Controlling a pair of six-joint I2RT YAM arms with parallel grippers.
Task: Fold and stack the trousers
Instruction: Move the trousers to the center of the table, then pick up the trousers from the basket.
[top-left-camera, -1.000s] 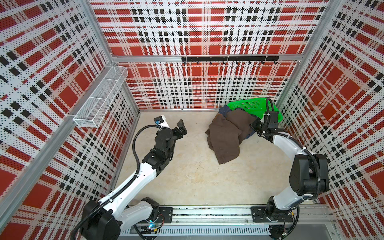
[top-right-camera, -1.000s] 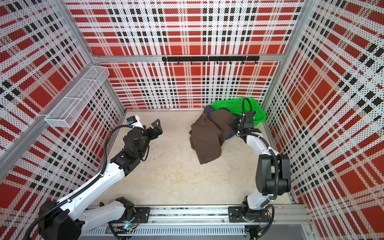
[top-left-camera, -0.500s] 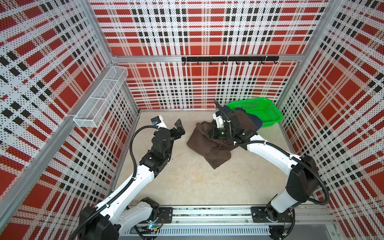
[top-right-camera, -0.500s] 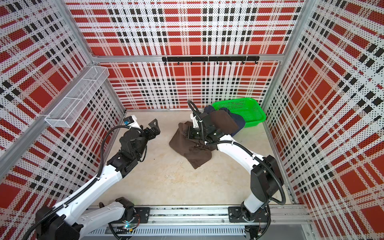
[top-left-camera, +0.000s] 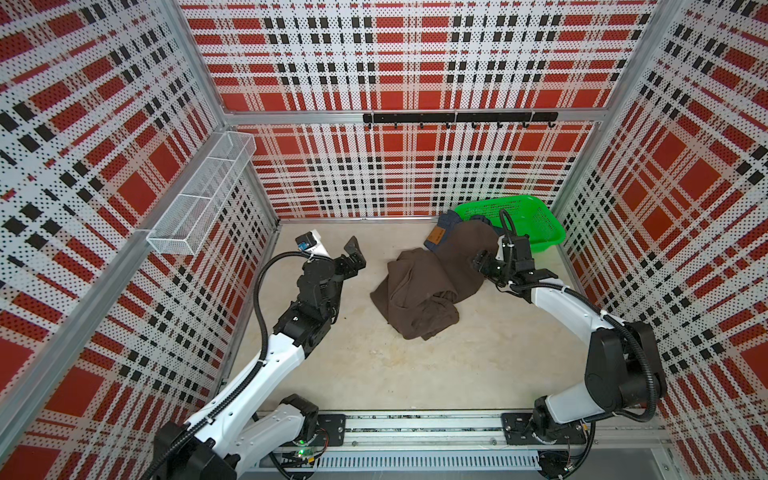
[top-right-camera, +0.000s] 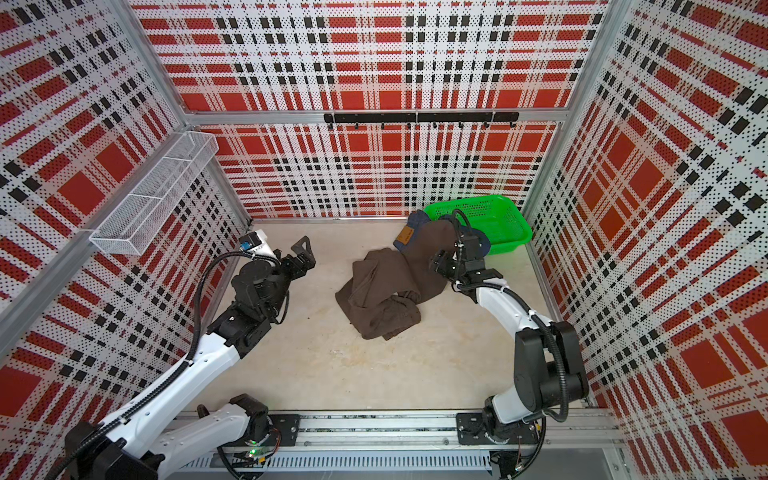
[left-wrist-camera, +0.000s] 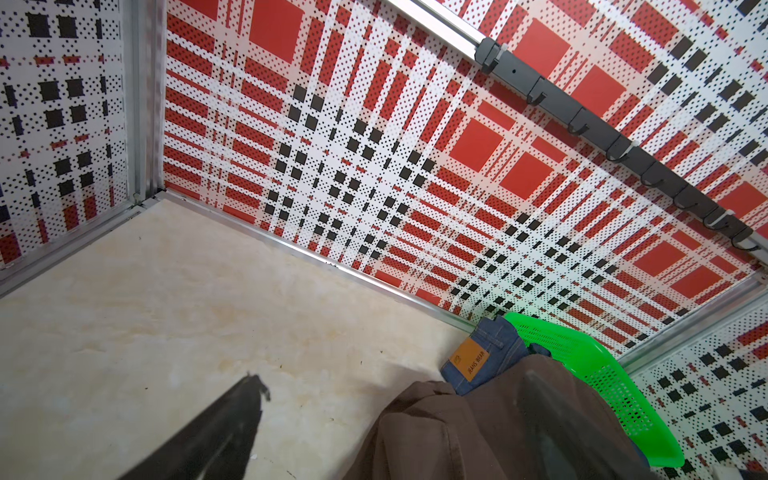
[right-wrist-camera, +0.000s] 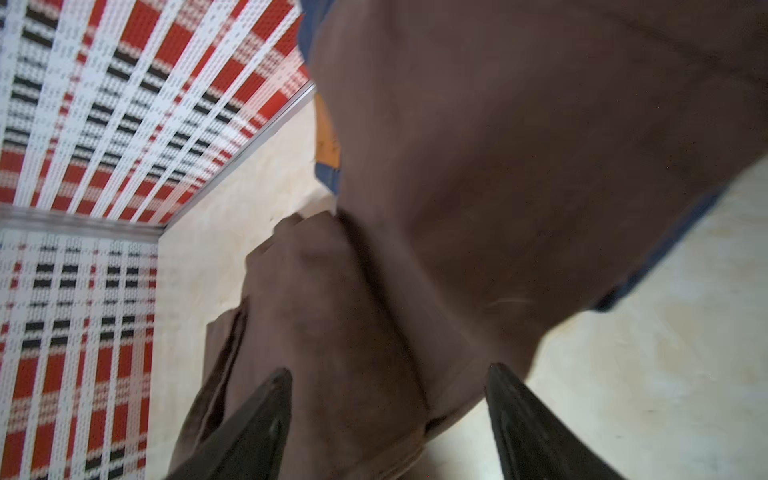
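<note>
Near the far right corner of the table (top-left-camera: 415, 374), the dark brown trousers (top-left-camera: 424, 291) lie crumpled, partly covering the denim pair (top-left-camera: 440, 235) at the green basket (top-left-camera: 540, 226). Over the brown cloth the right gripper (right-wrist-camera: 388, 372) hovers, jaws spread and holding nothing. Well apart, the left gripper (top-left-camera: 355, 257) stands wide and empty.

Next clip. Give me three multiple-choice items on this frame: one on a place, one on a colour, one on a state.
1. Where is the basket?
A. far corner, right arm's side
B. table centre
C. on the left wall
2. What colour are the trousers draped over the jeans?
A. green
B. dark brown
C. grey
3. The right gripper is:
A. shut on the jeans
B. shut on the basket
C. open, holding nothing
Key: 1 A, it sits by the back wall near the right arm; 2 B, brown cloth lies over the denim; 3 C, its jaws stand apart, nothing between.
</note>
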